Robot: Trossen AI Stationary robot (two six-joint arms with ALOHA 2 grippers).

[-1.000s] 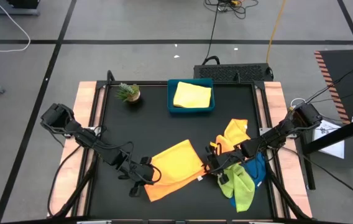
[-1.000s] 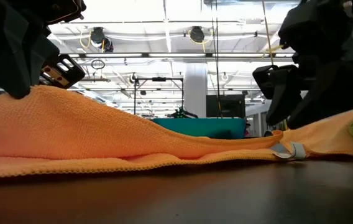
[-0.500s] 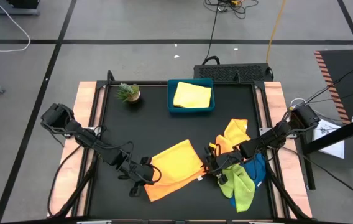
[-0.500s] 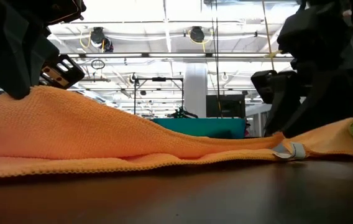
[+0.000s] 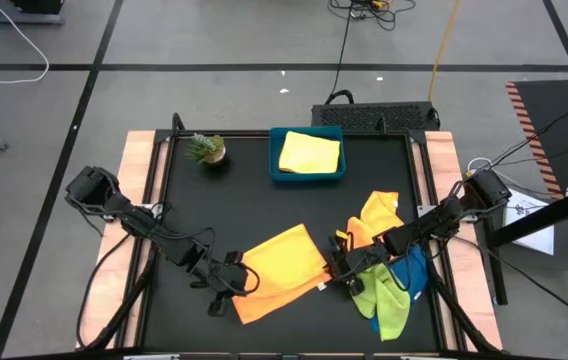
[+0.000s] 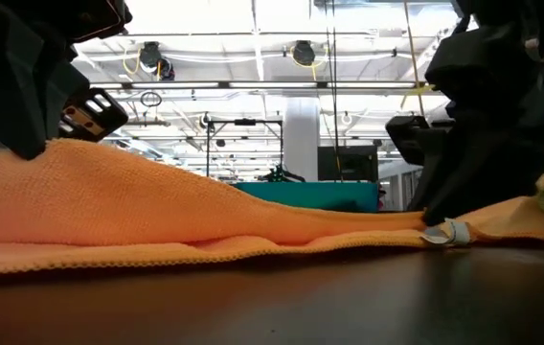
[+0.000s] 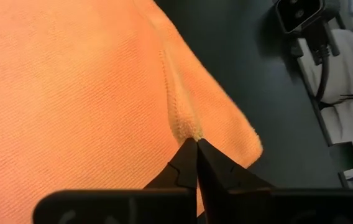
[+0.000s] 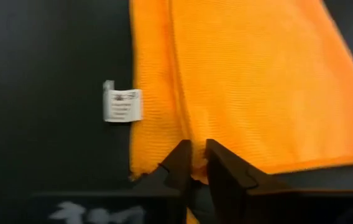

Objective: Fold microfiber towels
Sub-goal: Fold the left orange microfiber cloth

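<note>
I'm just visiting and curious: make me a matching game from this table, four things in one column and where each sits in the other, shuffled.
Things:
1. yellow towel
2. small potted plant
3. spread orange towel
4. lime green towel

Places:
A. pinched between both grippers
B. in the right-hand heap, nearest the front edge
C. inside the blue tray
D. far left part of the table

Pairs: 1-C, 2-D, 3-A, 4-B

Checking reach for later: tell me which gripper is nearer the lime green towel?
Right. The right gripper sits just beside the lime green towel; the left gripper is across the spread orange towel.
</note>
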